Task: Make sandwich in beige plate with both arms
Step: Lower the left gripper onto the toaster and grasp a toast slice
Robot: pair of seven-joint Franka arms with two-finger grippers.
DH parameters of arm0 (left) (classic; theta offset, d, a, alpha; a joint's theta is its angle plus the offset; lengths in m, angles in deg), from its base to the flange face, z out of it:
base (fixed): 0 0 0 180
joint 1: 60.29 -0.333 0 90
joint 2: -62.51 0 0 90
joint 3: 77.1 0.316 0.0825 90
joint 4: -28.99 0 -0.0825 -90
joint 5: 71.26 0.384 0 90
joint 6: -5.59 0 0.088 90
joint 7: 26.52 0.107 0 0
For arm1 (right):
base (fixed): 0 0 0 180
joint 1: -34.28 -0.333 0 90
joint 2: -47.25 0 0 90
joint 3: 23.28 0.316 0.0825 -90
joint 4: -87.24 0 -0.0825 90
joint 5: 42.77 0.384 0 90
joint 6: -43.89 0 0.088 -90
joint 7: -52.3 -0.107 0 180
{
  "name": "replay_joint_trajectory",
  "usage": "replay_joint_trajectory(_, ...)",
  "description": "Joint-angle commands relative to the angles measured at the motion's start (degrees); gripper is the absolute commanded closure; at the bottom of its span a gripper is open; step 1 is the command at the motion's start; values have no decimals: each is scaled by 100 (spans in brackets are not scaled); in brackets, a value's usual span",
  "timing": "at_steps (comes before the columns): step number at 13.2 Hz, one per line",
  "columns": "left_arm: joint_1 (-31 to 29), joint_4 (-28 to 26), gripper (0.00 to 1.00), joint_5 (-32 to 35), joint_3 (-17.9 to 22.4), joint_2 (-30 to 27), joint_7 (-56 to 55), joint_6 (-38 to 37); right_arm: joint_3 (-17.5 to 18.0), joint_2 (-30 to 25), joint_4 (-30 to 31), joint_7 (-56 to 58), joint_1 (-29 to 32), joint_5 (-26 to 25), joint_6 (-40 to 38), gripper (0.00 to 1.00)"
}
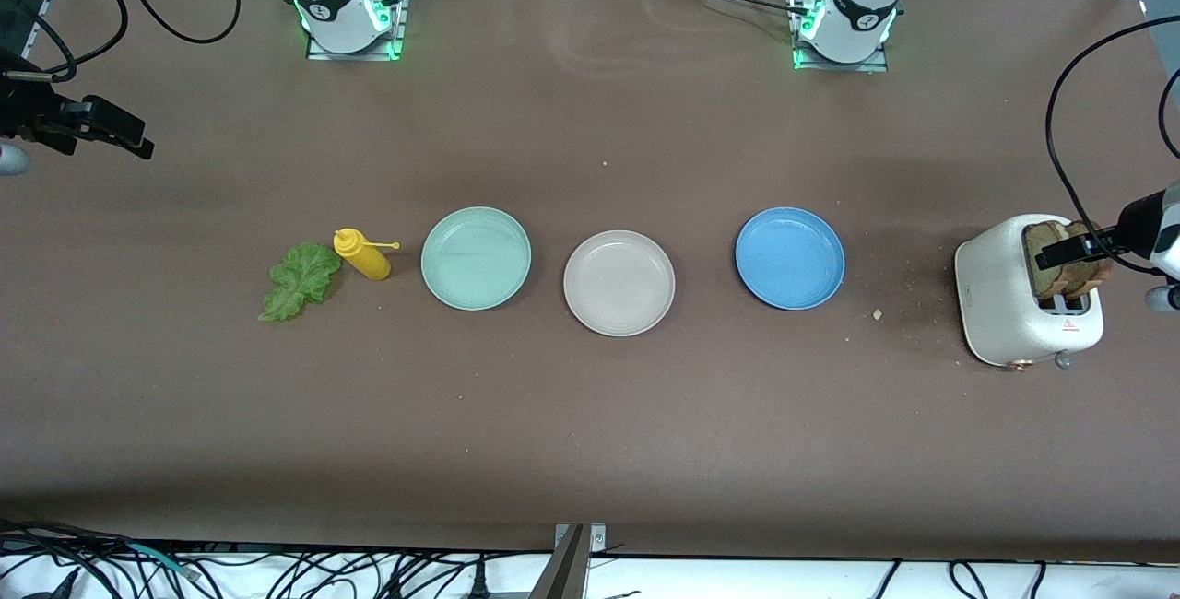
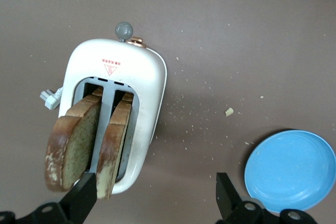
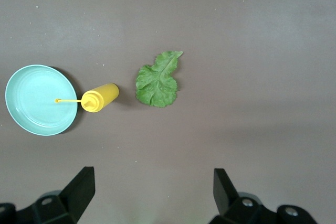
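Front view: three plates lie in a row across the middle of the table (image 1: pixel 590 452). The beige plate (image 1: pixel 619 283) is in the centre and holds nothing. The mint plate (image 1: pixel 476 257) lies toward the right arm's end, the blue plate (image 1: pixel 790 257) toward the left arm's end.

Beside the mint plate stands a yellow bottle (image 1: pixel 362 253) with a thin nozzle. Just beside the bottle, further toward the right arm's end, a lettuce leaf (image 1: pixel 300 281) lies flat on the table.

A white toaster (image 1: pixel 1019 304) sits at the left arm's end. Two bread slices (image 2: pixel 86 148) stand upright in its slots, one per slot, tops well above the housing. Crumbs are scattered on the table between toaster and blue plate.

Left gripper (image 2: pixel 155 198): over the toaster, jaws wide, holding nothing. In the left wrist view one finger (image 2: pixel 79 198) overlaps the lower edge of a slice; contact cannot be confirmed.

Right gripper (image 3: pixel 152 195): in the air over bare table at the right arm's end, jaws wide, holding nothing. Leaf, bottle and mint plate all show in its wrist view, well apart from its fingers (image 3: pixel 79 190).
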Motion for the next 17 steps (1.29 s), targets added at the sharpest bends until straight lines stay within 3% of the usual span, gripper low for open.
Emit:
replay_joint_trajectory(1, -239, -705, 0, 133, -58, -381, 534, 517, -25, 54, -146, 29, -4, 10, -124, 0)
replay_joint_trajectory(5, -354, -749, 0, 124, -58, -311, 590, 702, -25, 45, -137, 29, 4, 10, -124, 0)
replay_joint_trajectory(14, -371, -1442, 3, 116, -58, -240, 607, 1676, -16, 54, -146, 29, -4, 10, -115, 0)
replay_joint_trajectory(16, -494, -1514, 57, 124, -58, -249, 633, 1722, -16, 54, -146, 29, 4, 10, -115, 0)
replay_joint_trajectory(17, -512, -1514, 79, 124, -58, -258, 790, 1704, -25, 54, -146, 29, 5, 19, -115, 0)
